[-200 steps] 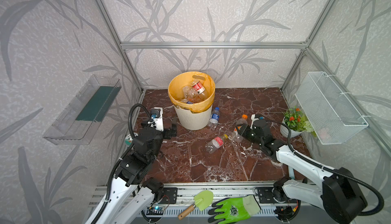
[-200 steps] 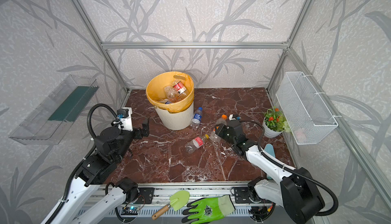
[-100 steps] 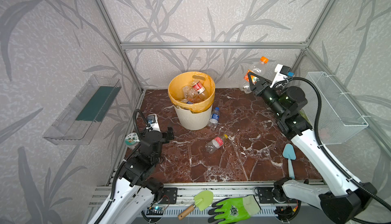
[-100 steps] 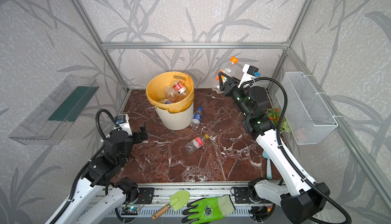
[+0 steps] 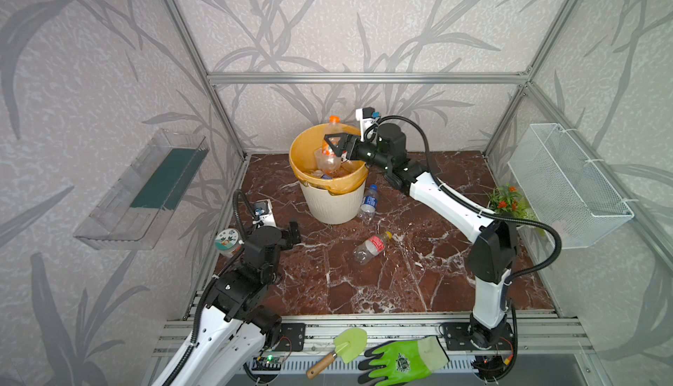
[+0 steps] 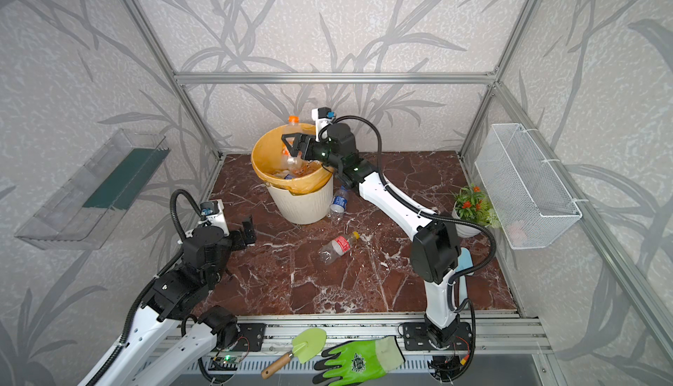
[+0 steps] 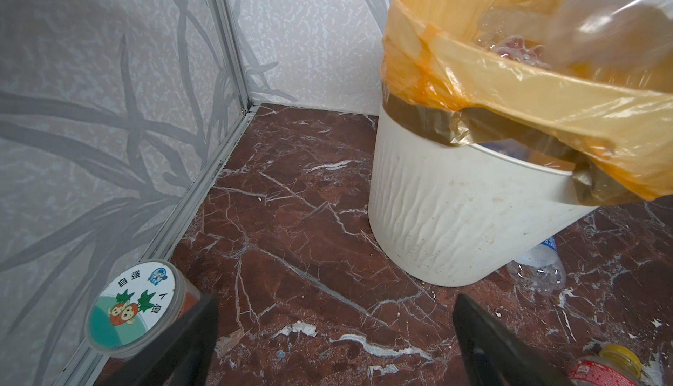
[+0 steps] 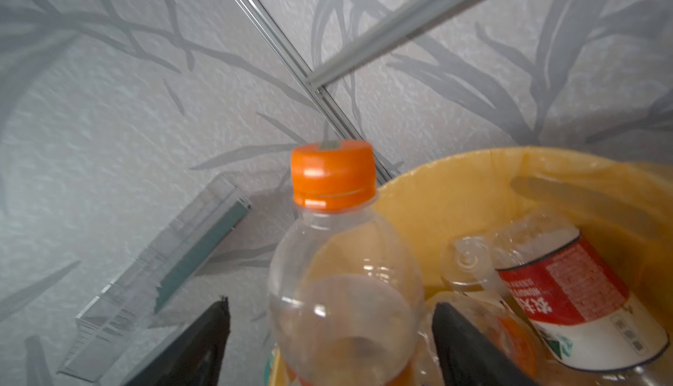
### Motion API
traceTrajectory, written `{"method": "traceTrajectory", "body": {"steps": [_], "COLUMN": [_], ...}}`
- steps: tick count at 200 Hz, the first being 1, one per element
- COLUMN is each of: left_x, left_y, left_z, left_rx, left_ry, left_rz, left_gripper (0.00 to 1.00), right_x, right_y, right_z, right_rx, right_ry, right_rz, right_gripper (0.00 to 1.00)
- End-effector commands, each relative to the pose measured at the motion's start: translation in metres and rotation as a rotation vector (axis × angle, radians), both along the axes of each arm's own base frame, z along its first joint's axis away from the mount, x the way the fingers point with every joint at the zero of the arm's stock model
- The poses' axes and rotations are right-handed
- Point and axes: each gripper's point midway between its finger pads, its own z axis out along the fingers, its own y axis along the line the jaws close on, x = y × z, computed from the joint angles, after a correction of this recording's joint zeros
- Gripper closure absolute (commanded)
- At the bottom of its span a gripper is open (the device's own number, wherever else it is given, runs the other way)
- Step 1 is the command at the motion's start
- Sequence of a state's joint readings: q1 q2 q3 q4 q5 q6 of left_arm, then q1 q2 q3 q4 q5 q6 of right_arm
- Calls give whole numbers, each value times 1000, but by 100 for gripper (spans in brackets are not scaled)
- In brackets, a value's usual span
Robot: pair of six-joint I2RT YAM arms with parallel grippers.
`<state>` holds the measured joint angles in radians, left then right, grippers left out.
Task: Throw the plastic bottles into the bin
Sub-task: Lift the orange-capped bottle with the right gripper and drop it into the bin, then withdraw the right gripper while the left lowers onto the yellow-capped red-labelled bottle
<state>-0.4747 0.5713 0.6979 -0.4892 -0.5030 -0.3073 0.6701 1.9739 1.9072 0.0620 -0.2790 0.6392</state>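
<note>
The bin, cream and ribbed with a yellow-orange bag, stands at the back of the floor with several plastic bottles inside, one red-labelled. My right gripper hangs open over its mouth. An orange-capped clear bottle stands upright between the jaws with a gap on each side. A blue-labelled bottle leans by the bin. A red-labelled bottle lies mid-floor. My left gripper is open and empty, low over the floor.
A short jar with a picture lid sits by the left wall. A clear tray hangs on the left wall, a wire basket on the right, with a small plant below. A trowel and glove lie on the front rail.
My right arm lifted the orange-capped bottle from the right floor, swung it high and over to the bin, and its jaws have opened. The left arm drew back slightly.
</note>
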Motion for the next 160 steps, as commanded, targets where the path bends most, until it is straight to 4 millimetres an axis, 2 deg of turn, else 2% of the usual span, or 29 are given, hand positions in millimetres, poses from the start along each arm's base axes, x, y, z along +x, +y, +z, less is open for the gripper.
{"method": "traceTrajectory", "body": {"steps": [1, 20, 31, 34, 35, 38, 51, 73, 92, 115, 138, 160], "left_x": [-5, -8, -9, -9, -9, -9, -8, -6, -3, 0, 2, 3], "left_y": [3, 3, 1, 1, 1, 1, -1, -7, -15, -27, -40, -57], "left_z": [2, 5, 7, 7, 7, 8, 10, 11, 10, 6, 0, -5], "left_rx": [-4, -14, -22, -23, -24, -26, -24, -18, -19, -18, 11, 77], "left_ry": [18, 7, -2, -3, -3, -7, -8, -5, 6, 21, 44, 58], "left_rz": [7, -3, -13, -15, -16, -17, -27, -60, -98, -150, -198, -247], "left_gripper": [1, 1, 1, 1, 1, 1, 1, 1, 1, 1, 1, 1], "right_x": [-19, -23, -26, -24, -28, -32, -38, -39, -37, -39, -43, -53], "right_y": [-43, -83, -103, -106, -110, -116, -136, -165, -188, -217, -242, -260], "right_z": [80, 112, 118, 112, 120, 123, 122, 102, 75, 32, -22, -84], "right_rx": [-77, -55, -53, -63, -54, -51, -38, -19, -10, -4, -1, -23], "right_ry": [-165, -213, -225, -217, -231, -239, -243, -207, -147, -78, 28, 144], "right_rz": [-66, -135, -172, -181, -185, -195, -230, -281, -321, -380, -437, -482], "right_gripper": [0, 1, 1, 1, 1, 1, 1, 1, 1, 1, 1, 1]}}
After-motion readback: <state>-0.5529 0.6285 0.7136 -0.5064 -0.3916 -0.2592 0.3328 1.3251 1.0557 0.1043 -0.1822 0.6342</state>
